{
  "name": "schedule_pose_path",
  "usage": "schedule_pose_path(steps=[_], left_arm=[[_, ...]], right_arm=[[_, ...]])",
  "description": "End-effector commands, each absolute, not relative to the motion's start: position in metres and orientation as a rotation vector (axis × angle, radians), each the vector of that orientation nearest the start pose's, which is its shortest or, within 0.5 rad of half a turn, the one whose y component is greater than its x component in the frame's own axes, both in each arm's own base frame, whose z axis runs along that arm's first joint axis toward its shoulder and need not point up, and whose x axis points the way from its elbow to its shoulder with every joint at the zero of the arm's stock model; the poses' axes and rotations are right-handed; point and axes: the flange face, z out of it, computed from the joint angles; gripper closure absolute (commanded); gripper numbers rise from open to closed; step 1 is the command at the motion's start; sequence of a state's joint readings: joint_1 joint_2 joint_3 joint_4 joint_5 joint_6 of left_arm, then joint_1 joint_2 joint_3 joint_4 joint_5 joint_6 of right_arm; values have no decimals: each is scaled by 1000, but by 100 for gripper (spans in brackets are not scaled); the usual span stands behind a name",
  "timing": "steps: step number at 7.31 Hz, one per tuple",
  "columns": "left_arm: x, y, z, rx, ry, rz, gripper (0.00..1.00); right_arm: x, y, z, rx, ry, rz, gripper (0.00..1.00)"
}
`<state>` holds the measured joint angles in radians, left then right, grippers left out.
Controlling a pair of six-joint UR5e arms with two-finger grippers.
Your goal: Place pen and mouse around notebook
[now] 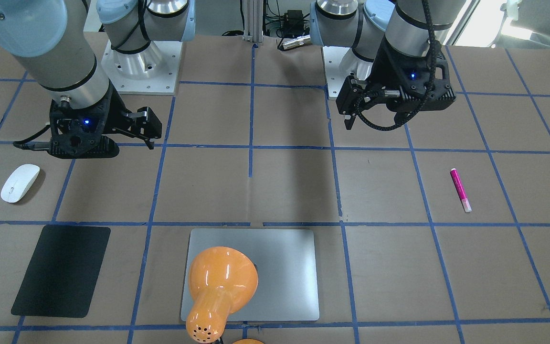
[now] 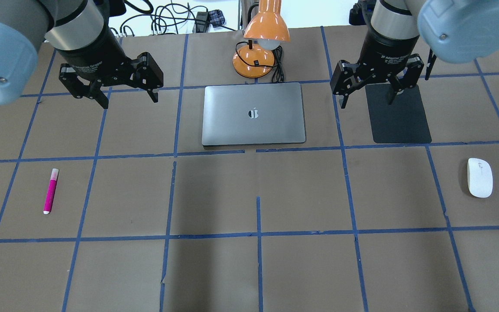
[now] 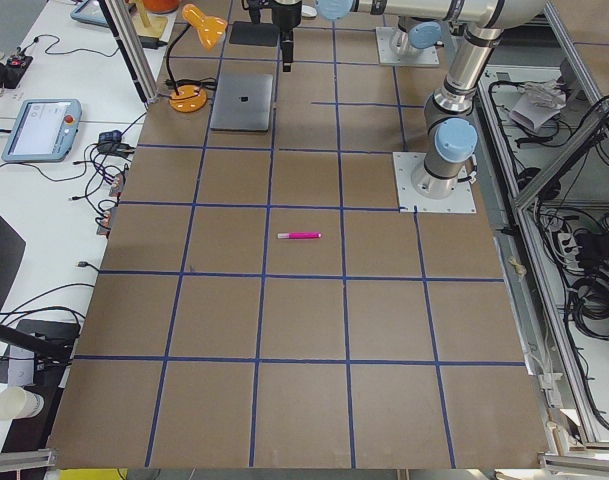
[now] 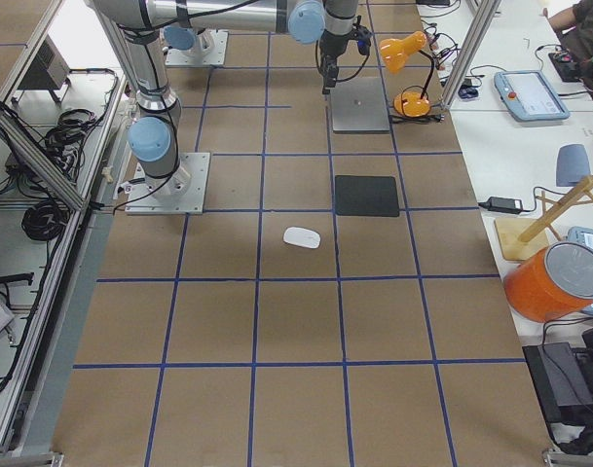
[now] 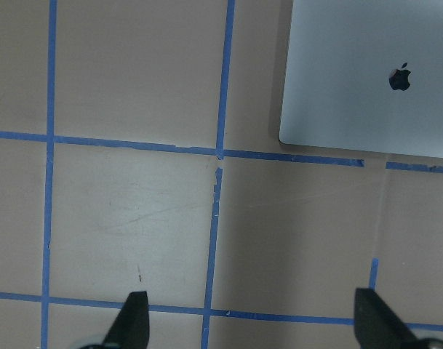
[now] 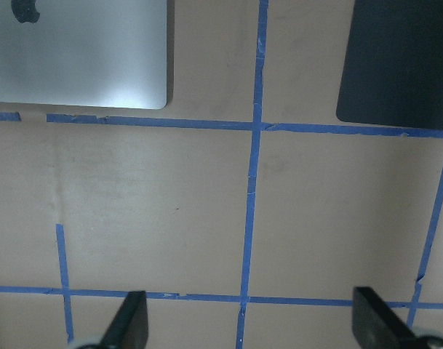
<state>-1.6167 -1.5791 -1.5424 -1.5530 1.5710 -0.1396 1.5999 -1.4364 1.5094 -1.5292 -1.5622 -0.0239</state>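
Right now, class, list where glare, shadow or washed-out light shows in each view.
Exterior front-facing view: white highlights streak the orange lamp, and the background at top right is washed out. Overhead exterior view: a broad soft shadow darkens the table between the notebook and the robot. Right wrist-mounted view: a bright sheen on the notebook's corner.

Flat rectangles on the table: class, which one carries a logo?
The silver-grey notebook, beside the orange lamp; the smaller black mat is plain.
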Motion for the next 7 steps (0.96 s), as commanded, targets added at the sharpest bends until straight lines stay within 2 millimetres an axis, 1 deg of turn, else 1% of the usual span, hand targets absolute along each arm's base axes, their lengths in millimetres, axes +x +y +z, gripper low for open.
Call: schedule_pose_path(steps=[1, 3, 7], left_arm=[[-156, -492, 500, -147, 3141, -60, 0], [-156, -492, 502, -147, 3140, -67, 0], [-154, -491, 501, -152, 3139, -48, 0]], right_arm=[[150, -532, 444, -83, 3128, 180, 0], [150, -531, 444, -83, 3128, 185, 0], [150, -532, 443, -86, 3127, 187, 0]])
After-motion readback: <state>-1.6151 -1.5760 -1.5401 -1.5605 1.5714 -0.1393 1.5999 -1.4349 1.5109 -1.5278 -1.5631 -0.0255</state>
